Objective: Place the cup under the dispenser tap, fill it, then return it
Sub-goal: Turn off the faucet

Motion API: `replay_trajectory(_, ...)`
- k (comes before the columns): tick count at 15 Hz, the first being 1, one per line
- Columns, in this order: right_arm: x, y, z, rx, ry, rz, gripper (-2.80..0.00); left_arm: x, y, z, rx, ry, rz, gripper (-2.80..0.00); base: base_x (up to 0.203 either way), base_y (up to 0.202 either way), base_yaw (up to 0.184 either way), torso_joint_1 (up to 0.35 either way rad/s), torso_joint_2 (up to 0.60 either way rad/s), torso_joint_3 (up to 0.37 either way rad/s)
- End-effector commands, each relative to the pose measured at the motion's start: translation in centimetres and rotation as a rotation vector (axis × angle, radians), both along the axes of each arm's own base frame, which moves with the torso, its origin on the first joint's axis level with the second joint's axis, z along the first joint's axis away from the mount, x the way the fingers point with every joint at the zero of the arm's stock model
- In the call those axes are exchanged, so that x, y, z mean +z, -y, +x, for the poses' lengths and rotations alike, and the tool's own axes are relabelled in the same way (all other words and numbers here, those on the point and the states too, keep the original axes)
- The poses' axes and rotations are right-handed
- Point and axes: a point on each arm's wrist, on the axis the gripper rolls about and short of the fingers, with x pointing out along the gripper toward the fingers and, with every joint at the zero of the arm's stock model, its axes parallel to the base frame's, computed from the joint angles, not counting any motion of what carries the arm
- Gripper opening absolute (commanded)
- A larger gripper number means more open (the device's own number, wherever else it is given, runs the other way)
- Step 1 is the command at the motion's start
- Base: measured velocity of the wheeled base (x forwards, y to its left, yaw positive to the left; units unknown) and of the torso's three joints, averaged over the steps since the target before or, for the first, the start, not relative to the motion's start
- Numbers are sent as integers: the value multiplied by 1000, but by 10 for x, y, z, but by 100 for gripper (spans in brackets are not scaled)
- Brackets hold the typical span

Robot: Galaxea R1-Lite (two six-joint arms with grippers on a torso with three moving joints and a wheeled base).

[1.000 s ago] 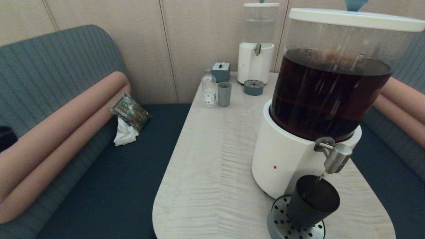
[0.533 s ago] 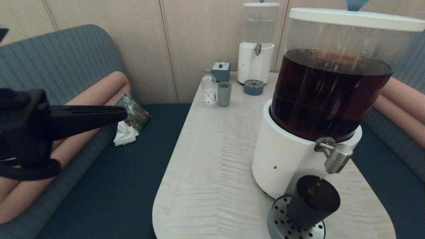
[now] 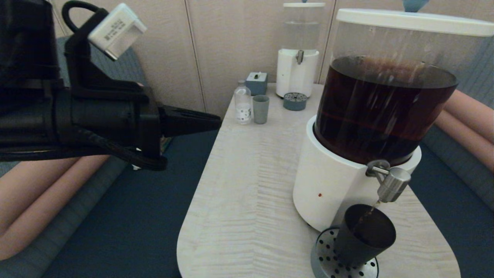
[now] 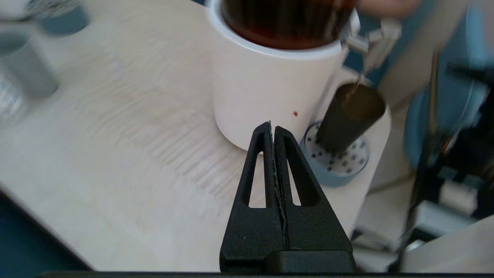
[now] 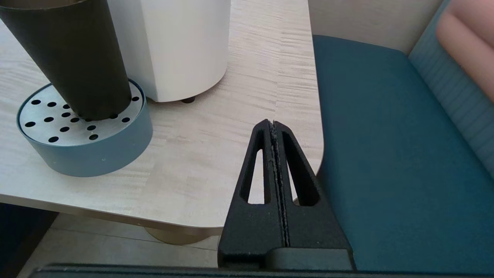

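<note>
Your pale wood table (image 3: 247, 200) sits between teal benches (image 3: 146, 216); the cup (image 3: 364, 235) stands under the dispenser tap (image 3: 393, 184). Left gripper (image 3: 216, 122) and right gripper (image 5: 273, 125) are both closed, empty.

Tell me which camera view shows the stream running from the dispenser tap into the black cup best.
The head view: the dispenser tap shows sharply, a thin brown stream dropping into the cup on the drip tray. The left wrist view shows tap, stream and cup too, but blurred by motion. The right wrist view shows the cup's wall up to its near rim; tap and stream are cut off.
</note>
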Motion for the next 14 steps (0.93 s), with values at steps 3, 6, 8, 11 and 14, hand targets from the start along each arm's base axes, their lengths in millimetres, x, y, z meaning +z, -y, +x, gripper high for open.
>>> replay_trajectory(3,-3,0,1,2,-9,-1,-280,-19,49,16,-121,69,156,-280,0,0,0,0,0,0)
replay_trajectory(6,-2,0,1,2,-8,-1,-280,-22,78,29,-190,215,242,-280,0,0,0,0,0,0)
replay_trajectory(8,-2,0,1,0,-8,-1,-280,-19,98,26,-233,256,245,-280,0,0,0,0,0,0)
replay_trajectory(11,-3,0,1,1,-8,-1,-280,-25,127,12,-327,253,241,-280,0,0,0,0,0,0)
replay_trajectory(14,-2,0,1,2,-8,-1,-280,-36,147,5,-374,228,252,-280,0,0,0,0,0,0)
